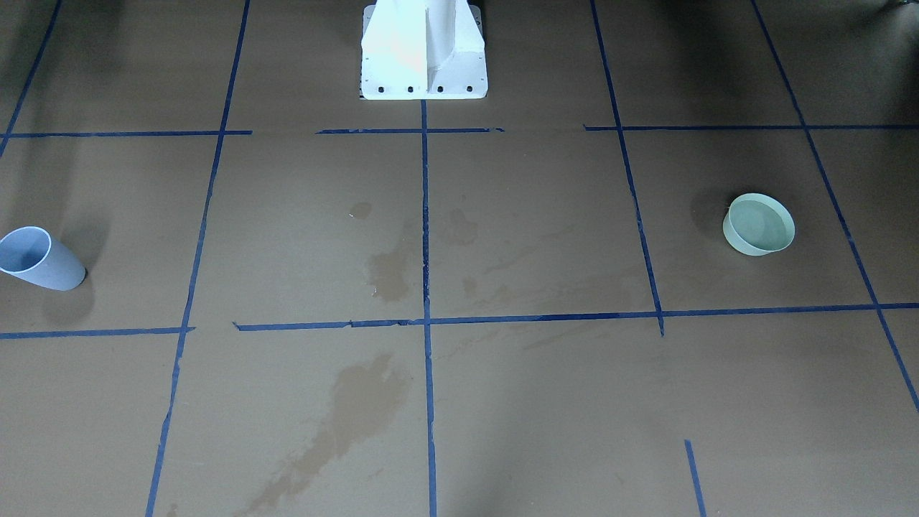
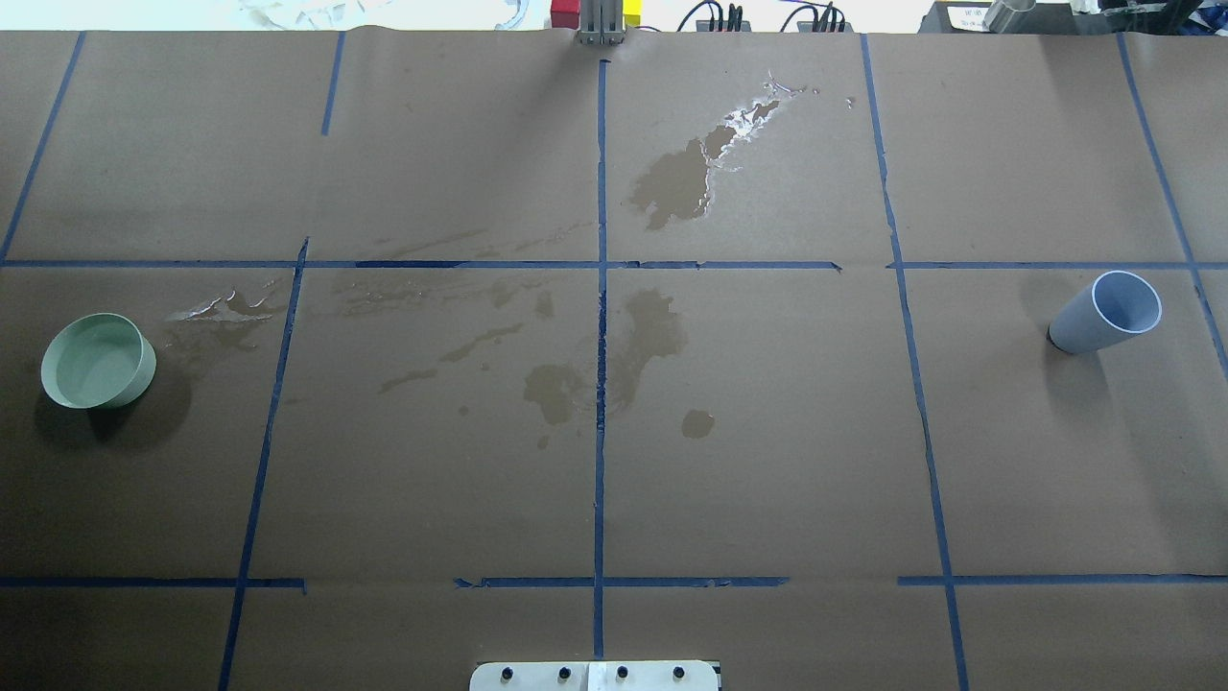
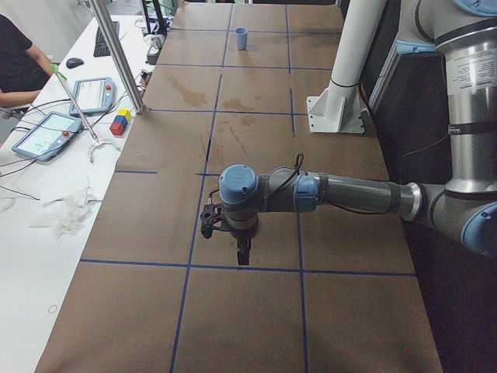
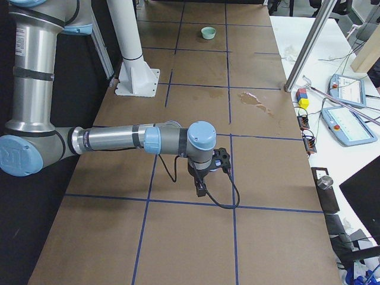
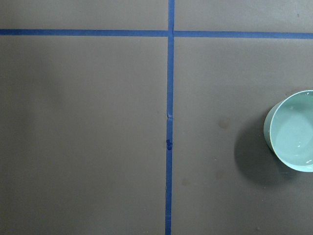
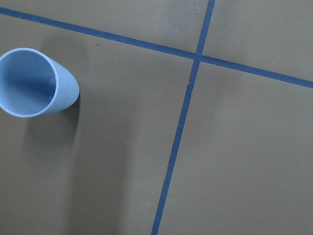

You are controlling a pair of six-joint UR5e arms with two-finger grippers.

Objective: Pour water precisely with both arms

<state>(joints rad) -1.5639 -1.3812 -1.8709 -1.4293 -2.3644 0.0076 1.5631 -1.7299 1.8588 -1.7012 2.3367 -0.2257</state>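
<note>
A pale green bowl stands at the table's left side; it also shows in the front view and at the right edge of the left wrist view, with small glints inside. A light blue cup stands upright at the right side, also in the right wrist view. Spilled water darkens the brown paper. My left gripper and right gripper point down over the table, seen only in the side views; I cannot tell whether they are open or shut.
The white pedestal stands at the robot's edge of the table. Blue tape lines divide the paper into squares. Beside the table are a side desk with tablets, coloured blocks, a metal pole and a seated person.
</note>
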